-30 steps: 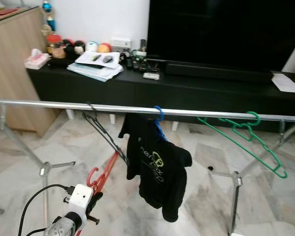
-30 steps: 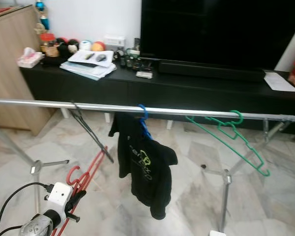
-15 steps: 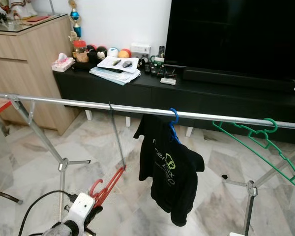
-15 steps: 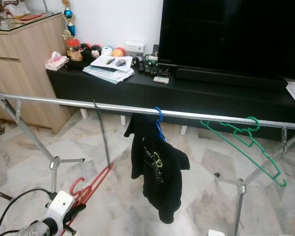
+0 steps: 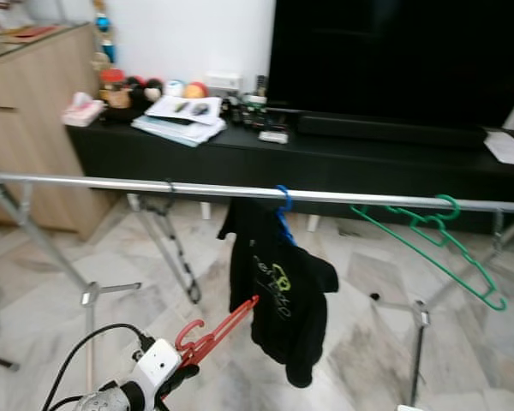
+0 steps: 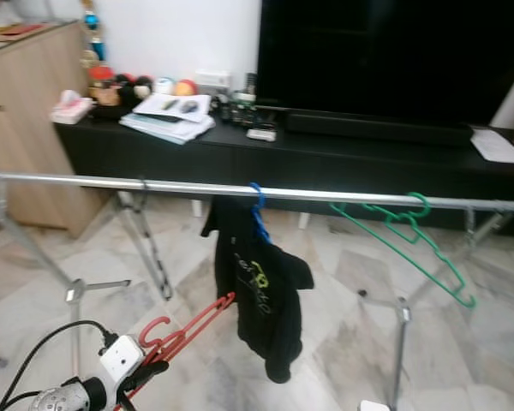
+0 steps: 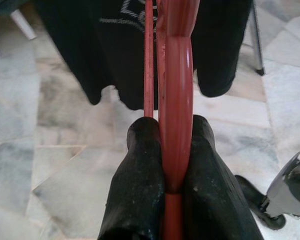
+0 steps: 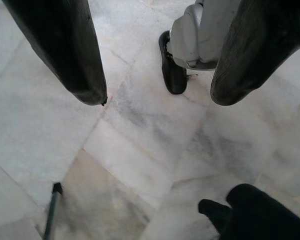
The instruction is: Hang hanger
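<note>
My left gripper point(image 5: 184, 374) is low at the front left, shut on a red hanger point(image 5: 216, 331) that points up and right toward a black T-shirt point(image 5: 277, 287). In the left wrist view the two black fingers point(image 7: 137, 200) clamp the red hanger point(image 7: 175, 100) between them. The shirt hangs on a blue hanger point(image 5: 282, 205) from a silver rail point(image 5: 94, 182) that crosses the scene. A black hanger point(image 5: 173, 248) hangs on the rail to the left, a green hanger point(image 5: 433, 244) to the right. My right gripper point(image 8: 157, 97) hangs open above the marble floor.
A black TV console point(image 5: 343, 158) with papers, remotes and small toys stands behind the rail, under a large dark TV point(image 5: 394, 60). A wooden cabinet point(image 5: 26, 111) is at the far left. The rack's metal legs point(image 5: 86, 295) stand on the marble floor.
The camera has swung, so the whole scene has shifted. The red hanger has moved sideways and tilted right, its end now near the shirt. The black hanger swings on the rail.
</note>
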### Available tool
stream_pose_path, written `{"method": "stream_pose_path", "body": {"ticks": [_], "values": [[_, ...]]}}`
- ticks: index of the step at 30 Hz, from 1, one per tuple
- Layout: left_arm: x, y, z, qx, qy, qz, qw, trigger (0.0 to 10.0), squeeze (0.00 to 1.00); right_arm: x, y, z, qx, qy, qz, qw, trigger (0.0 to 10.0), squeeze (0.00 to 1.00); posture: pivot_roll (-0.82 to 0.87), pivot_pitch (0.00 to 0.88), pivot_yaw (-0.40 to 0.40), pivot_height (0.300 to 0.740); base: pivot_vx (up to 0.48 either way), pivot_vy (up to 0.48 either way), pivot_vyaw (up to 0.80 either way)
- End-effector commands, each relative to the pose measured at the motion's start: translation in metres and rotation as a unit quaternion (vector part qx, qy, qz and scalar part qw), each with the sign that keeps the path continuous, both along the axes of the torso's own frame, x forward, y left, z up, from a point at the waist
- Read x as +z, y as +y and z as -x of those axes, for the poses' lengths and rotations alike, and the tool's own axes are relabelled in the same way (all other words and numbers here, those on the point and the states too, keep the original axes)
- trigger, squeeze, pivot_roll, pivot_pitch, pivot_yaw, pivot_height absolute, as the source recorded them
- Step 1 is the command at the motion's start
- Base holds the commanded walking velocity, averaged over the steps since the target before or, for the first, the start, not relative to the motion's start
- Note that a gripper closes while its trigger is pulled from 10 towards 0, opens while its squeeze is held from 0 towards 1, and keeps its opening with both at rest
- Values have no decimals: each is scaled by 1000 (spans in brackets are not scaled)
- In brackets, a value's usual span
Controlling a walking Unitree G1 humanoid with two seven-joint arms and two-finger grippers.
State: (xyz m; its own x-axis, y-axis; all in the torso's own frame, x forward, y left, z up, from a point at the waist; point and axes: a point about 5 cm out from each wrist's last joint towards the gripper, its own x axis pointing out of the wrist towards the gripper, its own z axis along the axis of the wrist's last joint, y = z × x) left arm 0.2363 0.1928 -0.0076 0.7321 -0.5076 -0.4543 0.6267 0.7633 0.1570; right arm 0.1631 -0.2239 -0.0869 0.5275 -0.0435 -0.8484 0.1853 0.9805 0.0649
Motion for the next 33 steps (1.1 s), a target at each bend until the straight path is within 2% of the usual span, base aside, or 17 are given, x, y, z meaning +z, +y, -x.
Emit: {"method": "stream_pose_path", "body": {"ticks": [1, 4, 9, 12, 16, 17, 18, 23, 24, 25, 27, 33], "values": [[7, -2, -5, 6, -17, 7, 1000, 10000, 0, 0, -2, 0, -4, 2, 3, 1000, 10000, 0, 77, 0, -36, 740, 0, 0, -769], [8, -2, -6, 6, -23, 5, 1000, 10000, 0, 1, -3, -1, -4, 1, 4, 1000, 10000, 0, 77, 0, -38, 740, 0, 0, -713], [10, -3, -7, 11, -33, -2, 999, 10000, 0, 1, -3, -1, -6, -3, 4, 1000, 10000, 0, 78, 0, -38, 740, 0, 0, 0], [18, -4, -13, 22, -57, -5, 998, 10000, 0, 1, -3, -2, -6, -3, 5, 1000, 10000, 0, 78, 0, -38, 740, 0, 0, 0], [33, -9, -21, 5, -91, -37, 995, 10000, 0, 2, -3, -2, -5, -2, 6, 1000, 10000, 0, 83, 0, -41, 740, 0, 0, 0], [33, -9, -21, 5, -91, -37, 995, 10000, 0, 2, -3, -2, -5, -2, 6, 1000, 10000, 0, 83, 0, -41, 740, 0, 0, 0], [41, -14, -25, -8, -103, -37, 994, 10000, 0, 2, -3, -3, -4, -2, 7, 1000, 10000, 0, 84, 0, -42, 740, 0, 0, 0], [50, -18, -33, -20, -99, -81, 992, 10000, 0, 2, -3, -3, -2, -2, 7, 1000, 10000, 0, 79, 0, -39, 740, 0, 0, 0], [55, -16, -37, 4, -102, -91, 991, 10000, 0, 2, -3, -4, -3, -3, 7, 1000, 10000, 0, 78, 0, -36, 740, 0, 0, 0], [60, -17, -42, 29, -105, -84, 990, 10000, 0, 2, -3, -4, -3, -3, 7, 1000, 10000, 0, 79, 0, -36, 740, 0, 0, 0], [65, -19, -47, 52, -107, -72, 990, 10000, 0, 2, -3, -4, -3, -3, 7, 1000, 10000, 0, 82, 0, -37, 740, 0, 0, 0], [91, -33, -78, 99, -123, -32, 987, 10000, 0, 2, -1, -4, -4, -3, 5, 1000, 10000, 0, 71, 0, -27, 740, 0, 0, 0]]}}
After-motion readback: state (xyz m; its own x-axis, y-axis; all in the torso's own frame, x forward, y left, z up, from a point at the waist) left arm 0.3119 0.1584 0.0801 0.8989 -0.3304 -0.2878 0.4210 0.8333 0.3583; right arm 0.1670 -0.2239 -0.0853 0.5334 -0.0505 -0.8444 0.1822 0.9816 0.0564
